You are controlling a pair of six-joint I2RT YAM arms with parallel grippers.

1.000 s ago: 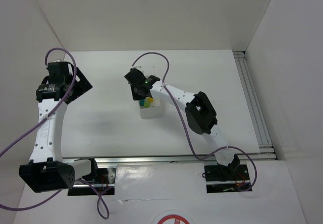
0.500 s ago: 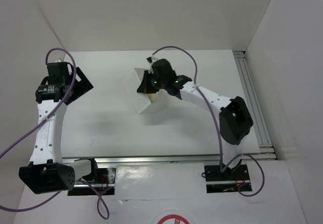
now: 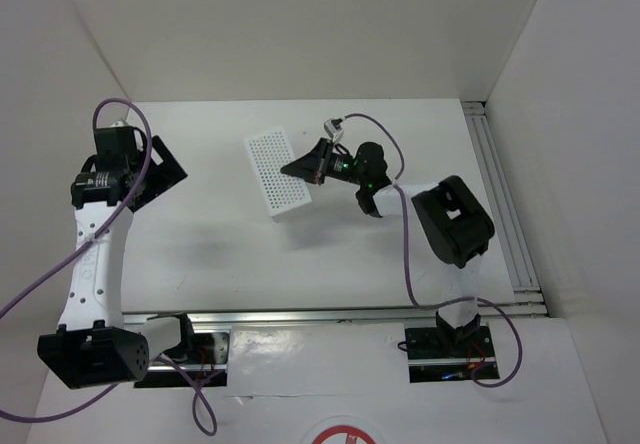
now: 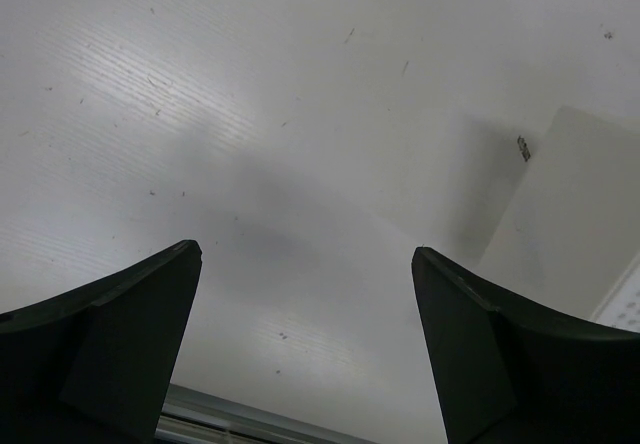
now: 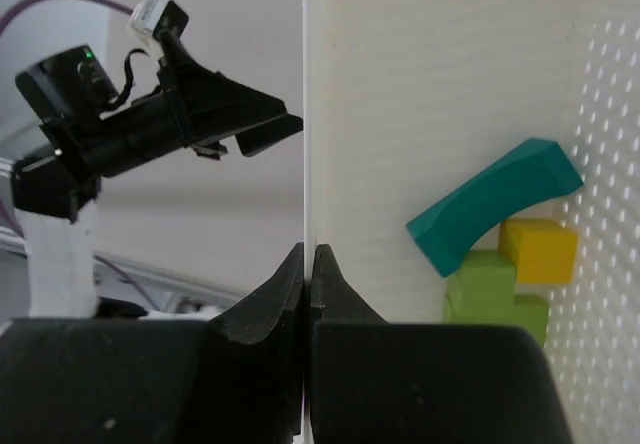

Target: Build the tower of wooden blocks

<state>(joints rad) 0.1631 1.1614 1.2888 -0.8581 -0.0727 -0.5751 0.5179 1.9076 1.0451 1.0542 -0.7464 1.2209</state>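
Pinched shut with the right hand (image 5: 308, 264) on a wall of the white perforated tray (image 3: 275, 169), tipped on edge at centre frame after sitting upright a second ago. Heaped inside: teal arch (image 5: 495, 204), yellow block (image 5: 540, 249), lime-green blocks (image 5: 490, 289), building not yet begun. Spread open at far left, the left hand (image 4: 305, 252).

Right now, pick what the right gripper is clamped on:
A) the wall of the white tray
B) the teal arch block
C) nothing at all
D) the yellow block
A: in the right wrist view the right gripper pinches the thin wall of the white tray, while the teal arch, yellow block and green blocks lie loose inside it, untouched.
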